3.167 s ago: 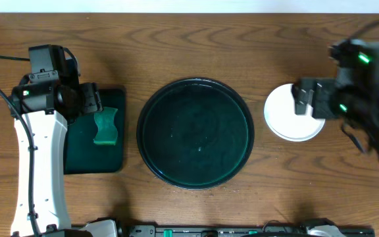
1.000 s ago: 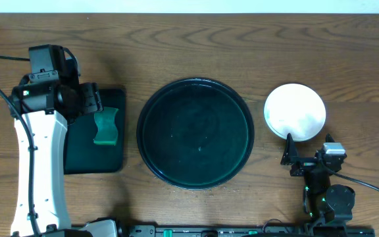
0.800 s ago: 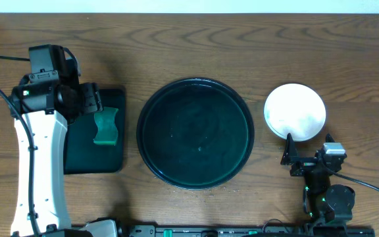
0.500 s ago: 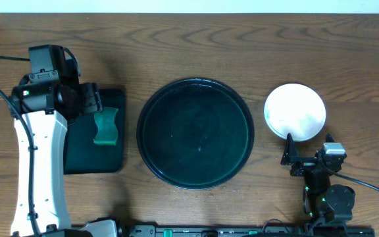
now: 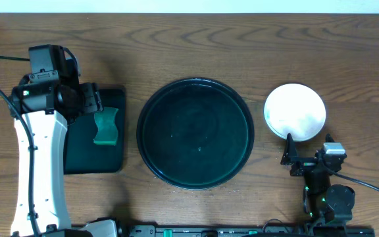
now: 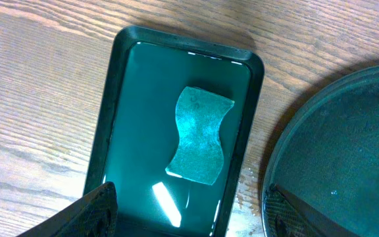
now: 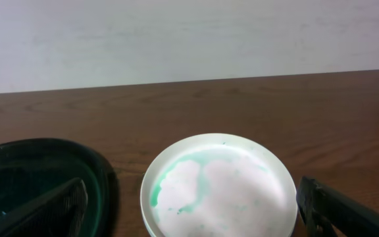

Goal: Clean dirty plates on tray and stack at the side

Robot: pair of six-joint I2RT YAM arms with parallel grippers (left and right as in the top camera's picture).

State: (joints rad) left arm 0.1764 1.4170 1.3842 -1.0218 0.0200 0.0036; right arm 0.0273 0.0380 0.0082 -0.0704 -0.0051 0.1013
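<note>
**Plates lie right of the round tray, just ahead of your open right gripper**

A brown wooden table [image 5: 189, 39] fills the overhead view. At its centre lies the tray [image 5: 195, 133], large, round, dark green and glossy, with a raised rim.

To the left of it, close but apart, lies a smaller rectangular tray [image 5: 104, 158], also dark green. A green sponge [image 5: 105, 126] with curved sides lies inside it.

The plates [image 5: 295, 112] are on the bare table to the right of the round tray, clear of its rim. From above they read as one small white disc, so you cannot count how many are stacked. From the right wrist camera, the top plate carries a pale green film around its left and upper part.

Your right gripper [image 5: 308, 153] is low at the near edge of the table, just on the near side of the plates and pointing at them. Its jaws are spread wide and hold nothing. One fingertip [image 5: 288, 138] reaches the rim of the plates; whether it touches cannot be told.

Your left gripper [image 5: 89, 100] hangs over the far end of the rectangular tray, well apart from the plates, with the round tray between. Its jaws are apart and grip nothing. The sponge lies below it, untouched.
</note>
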